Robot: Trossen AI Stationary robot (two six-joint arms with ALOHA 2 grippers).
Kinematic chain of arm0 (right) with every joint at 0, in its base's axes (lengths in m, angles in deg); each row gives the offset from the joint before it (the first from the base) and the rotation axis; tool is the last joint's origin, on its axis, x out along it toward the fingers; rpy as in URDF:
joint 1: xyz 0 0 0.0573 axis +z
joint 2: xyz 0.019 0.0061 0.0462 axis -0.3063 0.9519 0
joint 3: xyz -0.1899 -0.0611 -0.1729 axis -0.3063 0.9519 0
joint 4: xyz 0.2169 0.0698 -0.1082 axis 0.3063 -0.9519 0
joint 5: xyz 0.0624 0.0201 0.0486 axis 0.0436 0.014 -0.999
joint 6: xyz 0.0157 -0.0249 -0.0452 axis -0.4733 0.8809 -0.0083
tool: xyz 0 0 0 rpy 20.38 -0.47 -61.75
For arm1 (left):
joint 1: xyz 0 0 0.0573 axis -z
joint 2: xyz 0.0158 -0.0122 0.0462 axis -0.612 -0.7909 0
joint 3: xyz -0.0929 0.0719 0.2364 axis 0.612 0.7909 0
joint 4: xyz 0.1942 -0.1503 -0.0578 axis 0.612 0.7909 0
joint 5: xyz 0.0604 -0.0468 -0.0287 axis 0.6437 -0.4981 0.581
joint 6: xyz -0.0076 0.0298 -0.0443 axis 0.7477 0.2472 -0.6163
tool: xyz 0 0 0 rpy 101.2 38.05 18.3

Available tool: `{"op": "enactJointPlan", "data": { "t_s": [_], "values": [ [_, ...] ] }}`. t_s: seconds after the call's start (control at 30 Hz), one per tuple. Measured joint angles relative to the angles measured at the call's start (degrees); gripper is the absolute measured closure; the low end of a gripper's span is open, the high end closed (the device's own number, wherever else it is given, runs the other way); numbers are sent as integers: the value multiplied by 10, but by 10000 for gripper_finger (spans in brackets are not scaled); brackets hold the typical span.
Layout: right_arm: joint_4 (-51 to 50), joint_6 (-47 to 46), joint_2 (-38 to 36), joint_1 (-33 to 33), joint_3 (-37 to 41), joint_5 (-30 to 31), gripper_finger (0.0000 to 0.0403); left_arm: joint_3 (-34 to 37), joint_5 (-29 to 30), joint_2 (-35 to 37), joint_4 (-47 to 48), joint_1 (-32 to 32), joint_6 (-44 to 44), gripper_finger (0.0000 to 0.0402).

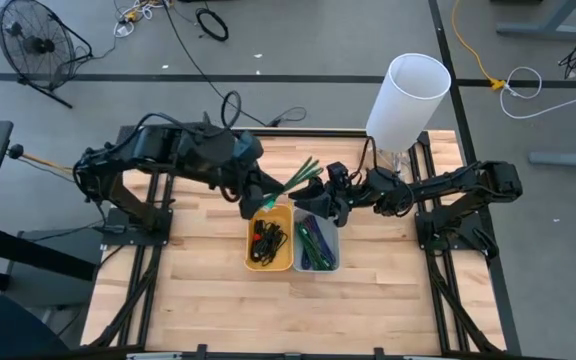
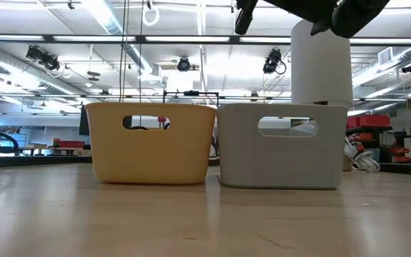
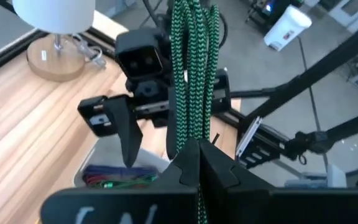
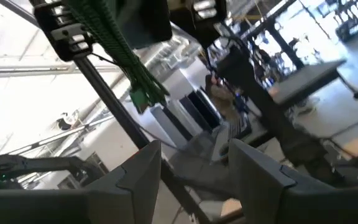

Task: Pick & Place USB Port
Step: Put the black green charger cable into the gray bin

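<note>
A bundle of green braided USB cable is held above the bins by my left gripper, which is shut on it. The cable also shows in the left wrist view, and in the right wrist view with a green plug end. My right gripper is open and hovers over the grey bin, facing the bundle's free end without touching it. Its open fingers are also in the left wrist view. The yellow bin holds dark cables, and the grey bin holds green and coloured ones. My left gripper pinches the folded cable bundle between its two fingers, with several strands together. The fingers lie across the bundle, which sticks out past the fingertips toward my right gripper. The bundle is lifted clear above the bins.
The two bins stand side by side at mid-table, yellow and grey. A white lamp stands on the far right of the table, behind the right arm. Bare wood lies toward the near edge.
</note>
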Motion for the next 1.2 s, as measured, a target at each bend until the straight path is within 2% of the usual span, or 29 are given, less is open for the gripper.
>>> {"op": "enactJointPlan", "data": {
  "t_s": [0.43, 0.73, 0.83, 0.93, 1.07, 1.2],
  "values": [
    [119, 56, -13, -12, 0, 45, 213, 0, -19, -13, -13, -19, 12, 401],
    [125, 103, -35, -12, -23, 49, 213, 0, -38, -24, -33, -34, 26, 401],
    [98, 105, -36, -12, -44, 53, 218, 0, -46, -27, -34, -35, 32, 401],
    [53, 90, -36, -12, -65, 34, 256, 0, -48, -29, -34, -35, 33, 401],
    [-1, 98, -37, -12, -89, 11, 373, 0, -50, -29, -30, -34, 34, 401],
    [-16, 92, -37, -12, -99, -3, 388, 0, -51, -29, -28, -34, 48, 402]
  ]
}}
